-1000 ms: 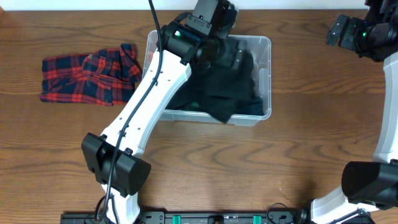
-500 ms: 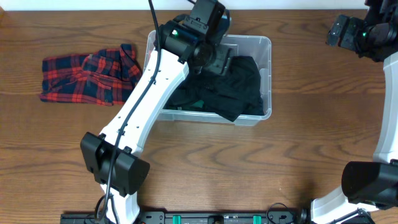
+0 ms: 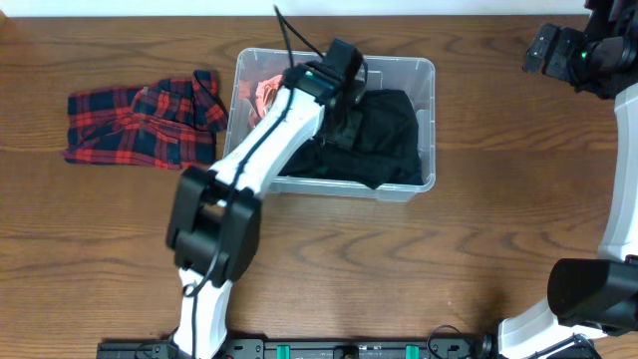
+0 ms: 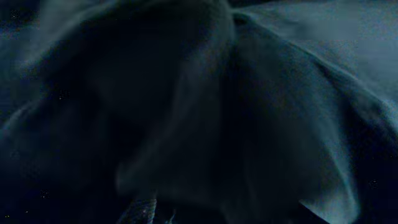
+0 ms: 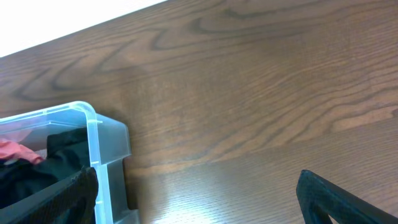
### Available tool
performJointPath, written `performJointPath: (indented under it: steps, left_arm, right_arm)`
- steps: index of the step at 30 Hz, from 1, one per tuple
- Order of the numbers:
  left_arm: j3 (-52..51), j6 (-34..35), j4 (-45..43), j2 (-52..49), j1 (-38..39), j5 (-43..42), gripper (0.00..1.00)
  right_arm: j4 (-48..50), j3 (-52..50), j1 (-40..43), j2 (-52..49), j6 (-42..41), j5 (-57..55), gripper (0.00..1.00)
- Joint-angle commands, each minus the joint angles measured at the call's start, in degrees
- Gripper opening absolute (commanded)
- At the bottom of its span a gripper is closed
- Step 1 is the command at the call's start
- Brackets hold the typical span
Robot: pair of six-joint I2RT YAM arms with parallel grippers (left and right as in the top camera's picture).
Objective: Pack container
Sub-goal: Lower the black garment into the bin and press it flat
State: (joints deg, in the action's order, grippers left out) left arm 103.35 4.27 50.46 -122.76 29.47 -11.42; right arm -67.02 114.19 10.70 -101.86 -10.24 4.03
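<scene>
The clear container (image 3: pixel 427 68) stands at the table's back middle. A black garment (image 3: pixel 391 140) lies bunched inside it, with a pink-red cloth (image 3: pixel 261 92) in its back left corner. My left gripper (image 3: pixel 345 112) is low inside the container, down in the black garment. The left wrist view shows only dark folds of that garment (image 4: pixel 199 112), and the fingers are hidden. My right gripper (image 5: pixel 205 199) is open and empty above bare table to the right of the container's corner (image 5: pixel 93 124). In the overhead view it (image 3: pixel 543 50) is at the far right.
A red and navy plaid shirt (image 3: pixel 140 125) lies crumpled on the table to the left of the container. Bare wooden table runs along the front and between the container and the right arm.
My left arm has come down from above the container into it, down into the black garment. The garment now lies lower and flatter inside. The right arm has not moved.
</scene>
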Motion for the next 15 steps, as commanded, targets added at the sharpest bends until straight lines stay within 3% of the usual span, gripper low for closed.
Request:
performJointPath:
  steps: [1, 7, 15]
  left_arm:
    - [-1.4, 0.4, -1.1, -6.9, 0.2, -3.1, 0.51]
    - [-1.4, 0.8, -1.3, -9.8, 0.2, -3.2, 0.51]
    - [-1.1, 0.8, -1.3, -1.6, 0.2, -2.9, 0.52]
  right_arm:
    - [-0.1, -0.3, -0.2, 0.0, -0.6, -0.2, 0.99]
    - [-0.1, -0.3, -0.2, 0.0, -0.6, -0.2, 0.99]
    - [-0.1, -0.3, -0.2, 0.0, -0.6, -0.2, 0.99]
